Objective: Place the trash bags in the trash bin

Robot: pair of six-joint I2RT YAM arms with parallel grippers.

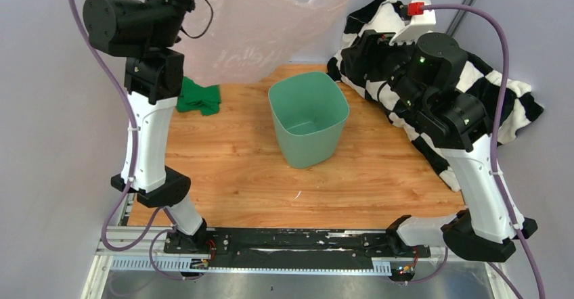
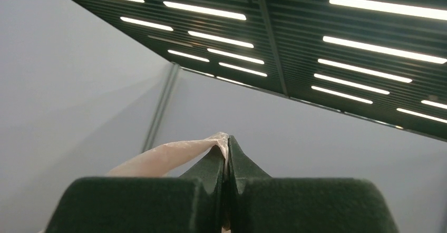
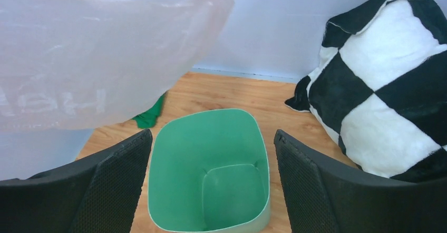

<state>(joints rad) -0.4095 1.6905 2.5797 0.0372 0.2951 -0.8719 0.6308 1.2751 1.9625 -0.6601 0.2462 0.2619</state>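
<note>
The left tool [image 2: 227, 141], pinched shut on the trash bag [image 1: 257, 28], dangles it high beyond the far-left rim of the trash bin [image 1: 308, 151]; the right tool [image 3: 212, 138], wide open and empty, faces the bin.

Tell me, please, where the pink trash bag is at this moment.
In the top view the pink trash bag hangs at the back left, pinched in the left gripper, just behind and above the mint-green bin.

The pink translucent bag [image 1: 250, 35] hung crumpled above the far edge of the table [image 1: 237, 177]. The green bin [image 1: 308, 151] stood upright, empty, near the middle.
</note>
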